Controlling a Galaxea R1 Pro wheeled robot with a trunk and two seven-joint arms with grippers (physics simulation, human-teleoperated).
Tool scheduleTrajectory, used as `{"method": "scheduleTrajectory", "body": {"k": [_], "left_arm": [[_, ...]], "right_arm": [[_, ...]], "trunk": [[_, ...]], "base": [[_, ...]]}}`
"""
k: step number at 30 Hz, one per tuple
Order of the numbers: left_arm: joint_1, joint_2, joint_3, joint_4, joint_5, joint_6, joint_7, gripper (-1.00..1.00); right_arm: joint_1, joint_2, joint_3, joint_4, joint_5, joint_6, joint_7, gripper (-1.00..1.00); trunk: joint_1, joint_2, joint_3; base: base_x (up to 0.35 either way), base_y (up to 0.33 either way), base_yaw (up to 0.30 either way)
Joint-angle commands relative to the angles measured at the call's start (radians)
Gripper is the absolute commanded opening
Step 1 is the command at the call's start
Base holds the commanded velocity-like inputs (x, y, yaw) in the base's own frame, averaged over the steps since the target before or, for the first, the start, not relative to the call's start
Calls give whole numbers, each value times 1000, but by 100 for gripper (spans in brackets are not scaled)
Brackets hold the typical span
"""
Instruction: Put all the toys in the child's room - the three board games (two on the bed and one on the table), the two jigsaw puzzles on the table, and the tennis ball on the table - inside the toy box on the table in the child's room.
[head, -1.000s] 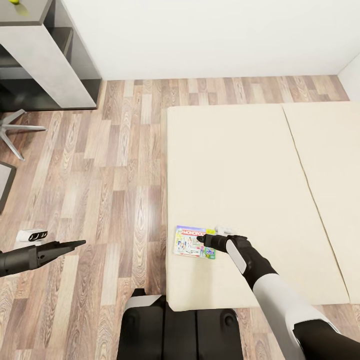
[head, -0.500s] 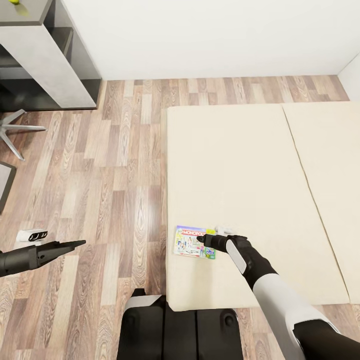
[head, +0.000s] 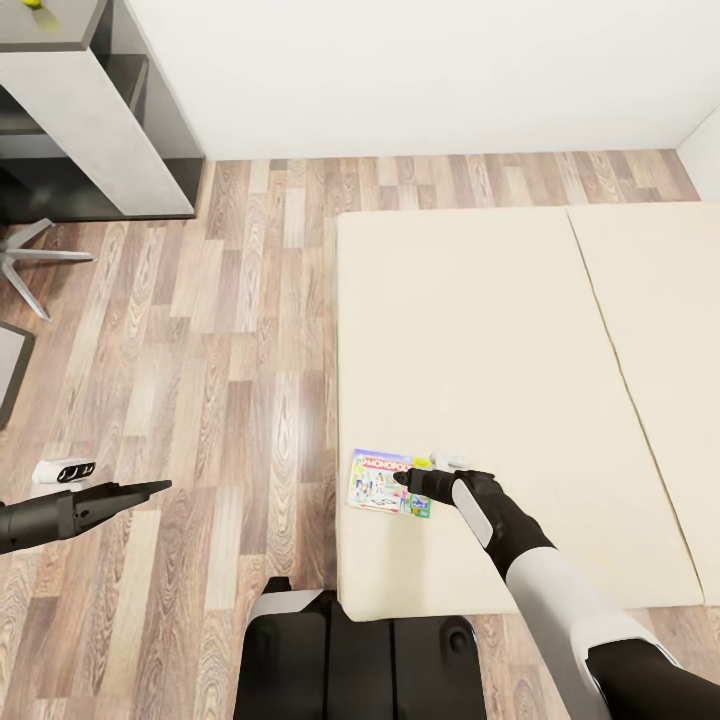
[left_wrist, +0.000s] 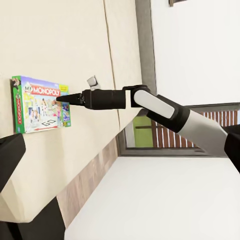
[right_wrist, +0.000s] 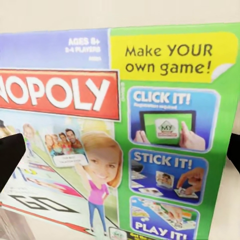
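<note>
A: Right gripper (head: 410, 478)?
B: Spread apart, poised over the flat white-green Monopoly box (head: 388, 482) near the cream mattress (head: 480, 330) edge. Grasping nothing.
A: Change?
B: Arm unmoved; view nudged slightly.

Right gripper (head: 403, 478) reaching forward, left gripper (head: 160, 487) extended, both jaws' spacing unclear

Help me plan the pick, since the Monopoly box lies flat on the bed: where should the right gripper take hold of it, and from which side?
Probably by its thin right-hand edge. The Monopoly box lies flat on the bed, too wide to span from above, and the right gripper already hovers at that edge.
</note>
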Motion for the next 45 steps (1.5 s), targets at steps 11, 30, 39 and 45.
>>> {"method": "scheduleTrajectory", "body": {"k": [11,30,39,45], "left_arm": [[0,0,0,0,1,11,-4,100],[0,1,0,0,0,11,-4,100],[0,2,1,0,1,11,-4,100],[0,4,2,0,1,11,-4,100]], "right_arm": [[0,0,0,-1,1,4,1,100],[0,0,0,-1,1,3,2,100],[0,9,-2,-1,2,2,1,100],[0,13,-3,-1,2,2,2,100]], "trunk": [[1,-2,-1],[1,-2,-1],[1,-2,-1],[1,-2,-1]], "base": [[-1,4,0],[0,65,0],[0,2,0],[0,0,0]]}}
